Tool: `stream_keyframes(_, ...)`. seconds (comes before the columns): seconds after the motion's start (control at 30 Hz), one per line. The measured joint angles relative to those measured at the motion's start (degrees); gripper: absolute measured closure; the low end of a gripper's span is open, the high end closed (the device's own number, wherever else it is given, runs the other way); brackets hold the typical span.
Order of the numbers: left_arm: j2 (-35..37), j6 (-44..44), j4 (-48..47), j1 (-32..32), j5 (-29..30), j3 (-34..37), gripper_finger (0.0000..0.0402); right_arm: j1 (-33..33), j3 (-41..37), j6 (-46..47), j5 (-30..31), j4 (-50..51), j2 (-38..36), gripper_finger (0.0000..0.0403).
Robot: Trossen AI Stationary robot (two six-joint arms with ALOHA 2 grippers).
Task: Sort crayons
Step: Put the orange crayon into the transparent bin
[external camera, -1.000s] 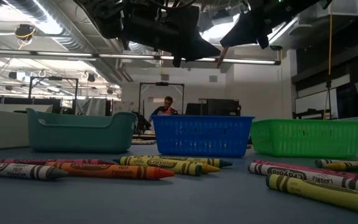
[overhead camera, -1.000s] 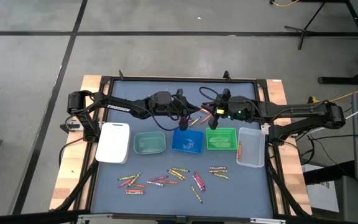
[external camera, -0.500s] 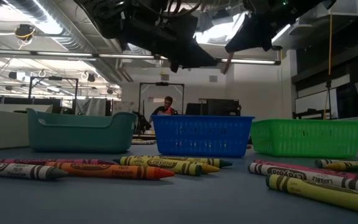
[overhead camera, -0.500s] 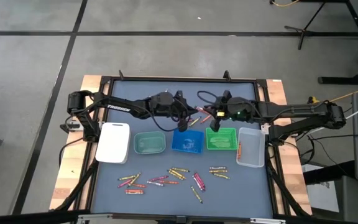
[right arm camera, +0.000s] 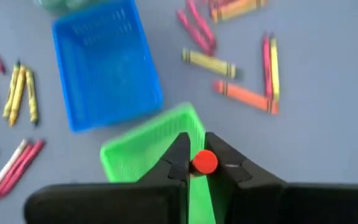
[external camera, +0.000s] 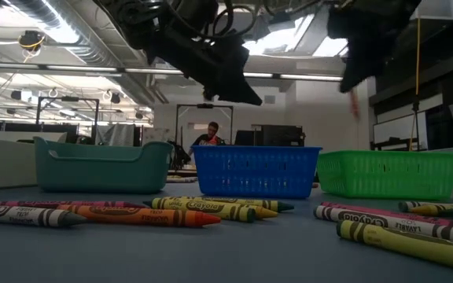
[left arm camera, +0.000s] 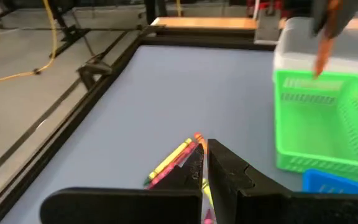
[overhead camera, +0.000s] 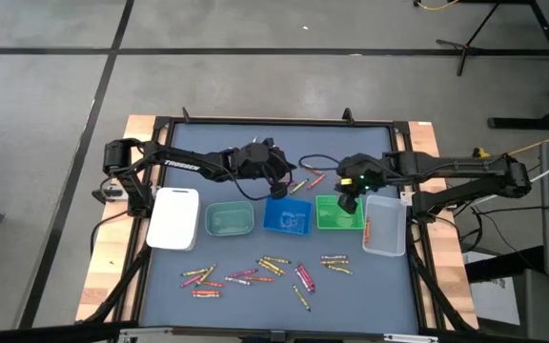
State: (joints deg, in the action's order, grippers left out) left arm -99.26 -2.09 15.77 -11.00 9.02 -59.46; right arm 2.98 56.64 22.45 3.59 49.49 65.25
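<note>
Five small trays stand in a row: white (overhead camera: 174,217), teal (overhead camera: 229,219), blue (overhead camera: 289,215), green (overhead camera: 336,213) and clear (overhead camera: 384,226). Several crayons (overhead camera: 255,272) lie loose on the near part of the mat, and more crayons (overhead camera: 305,181) lie beyond the trays. My right gripper (overhead camera: 349,198) hangs over the green tray (right arm camera: 154,149), shut on a red crayon (right arm camera: 204,162). My left gripper (overhead camera: 281,183) hovers shut above the far crayons (left arm camera: 176,158), beyond the blue tray, and holds nothing. My right gripper pinches the red crayon's upper end (right arm camera: 204,160) between its two fingers. The fingers slant steeply down from above. The crayon hangs below the fingers (external camera: 354,101), lifted clear, its lower end (left arm camera: 321,62) above the green tray.
The mat is framed by a dark rail (overhead camera: 274,121) with wooden boards outside it. Bare mat lies between the trays and the far rail to the left (left arm camera: 166,93). A person (external camera: 211,135) sits in the room far behind the table.
My right gripper has gone from above the far crayons toward the table's right and near side, to above the green tray, and has tipped steeply downward; the red crayon it carries now hangs below it. My left gripper has tipped somewhat downward in place.
</note>
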Motion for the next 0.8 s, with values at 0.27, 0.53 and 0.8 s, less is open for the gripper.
stream_keyframes(0.27,0.0,-0.1,-0.4,-0.1,3.7,0.0,0.0395,0.0,2.3,6.9,-8.3,18.4,0.0,0.0382)
stream_keyframes(0.53,0.0,-0.1,-0.8,-2.2,4.0,0.0,0.0395,0.0,2.3,8.8,-9.8,29.9,0.0,0.0368)
stream_keyframes(0.8,0.0,-2.3,-2.0,-3.8,3.5,0.0,0.0395,0.0,2.3,8.8,-10.8,31.2,0.0,0.0364)
